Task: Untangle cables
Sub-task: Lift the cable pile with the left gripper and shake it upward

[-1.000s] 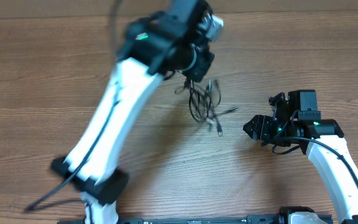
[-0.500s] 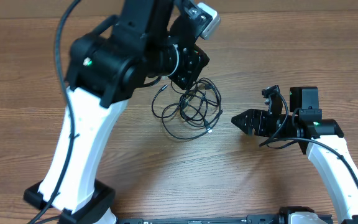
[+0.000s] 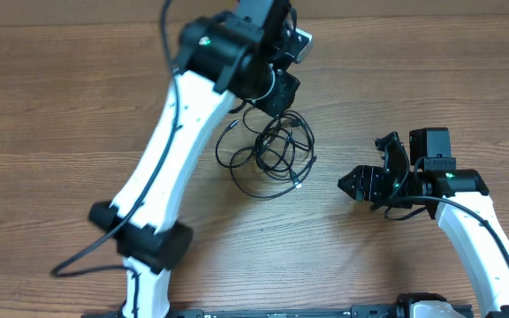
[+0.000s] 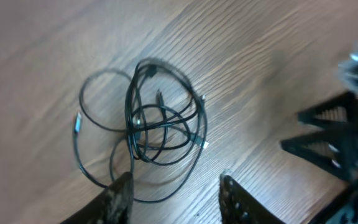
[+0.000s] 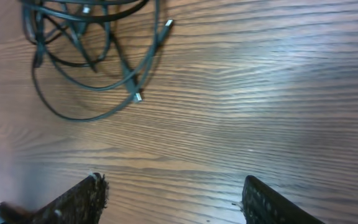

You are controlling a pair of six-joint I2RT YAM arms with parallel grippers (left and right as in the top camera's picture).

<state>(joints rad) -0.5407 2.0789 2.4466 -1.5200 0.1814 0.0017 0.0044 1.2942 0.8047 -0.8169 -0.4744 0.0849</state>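
Note:
The cables (image 3: 270, 155) are thin black cords with small silver-tipped plugs, lying in a loose tangle of loops on the wooden table. They also show in the left wrist view (image 4: 148, 130) and at the top left of the right wrist view (image 5: 86, 56). My left gripper (image 4: 176, 193) is open and empty, above the far edge of the tangle; in the overhead view it sits under the arm (image 3: 272, 93). My right gripper (image 3: 353, 183) is open and empty, to the right of the tangle and apart from it; its fingers show in the right wrist view (image 5: 176, 202).
The wooden table (image 3: 60, 132) stretches bare to the left and in front of the tangle. The left arm (image 3: 166, 159) reaches across the table's middle. The right arm (image 3: 467, 221) stands at the right, with its own thick black cord.
The tangle was hanging bunched from the left gripper, then dropped and spread into loops on the table. The left gripper has let go and moved slightly down. The right gripper shifted slightly left and back.

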